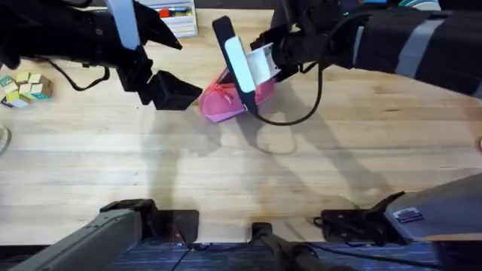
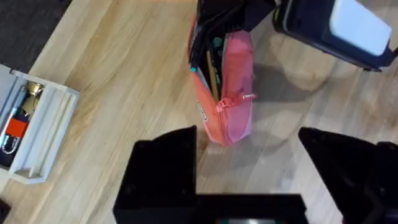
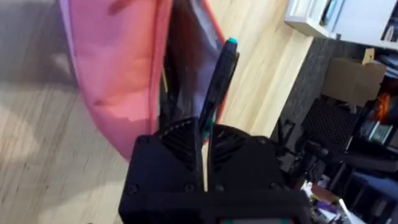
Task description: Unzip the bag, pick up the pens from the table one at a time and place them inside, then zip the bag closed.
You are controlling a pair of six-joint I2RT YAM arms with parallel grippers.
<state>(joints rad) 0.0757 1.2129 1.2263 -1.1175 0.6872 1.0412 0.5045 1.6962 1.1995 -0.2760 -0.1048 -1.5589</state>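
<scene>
Right wrist view: right end effector (image 3: 204, 146) has its fingers pressed together on the dark pen (image 3: 217, 81), teal tip pointing away from the wrist, shaft lying in the open mouth of the pink bag (image 3: 121, 68). A yellow-tan pen (image 2: 213, 76) already sits inside against the dark lining, seen from the left wrist.

Overhead: the bag (image 1: 226, 102) rests on the tabletop (image 1: 248, 181) toward its far side, between the two arms. Left end effector (image 2: 249, 168) hovers just beside the bag's zipper-pull end, fingers apart, gripping nothing.

Judgement: second pen is mid-insertion; zip still open.

Risks:
- Release too early, and the pen may tip over the lip of the bag onto the tabletop, since nothing holds the mouth wide.
- Pushing further could shove the unanchored bag sideways.
- Pen tip may snag the lining or the zipper teeth.

Room: broad bare tabletop on the near side of the bag. Far side is tighter: a white tray (image 2: 31, 127) lies near the left arm, and small blocks (image 1: 25, 88) sit at the left edge.
</scene>
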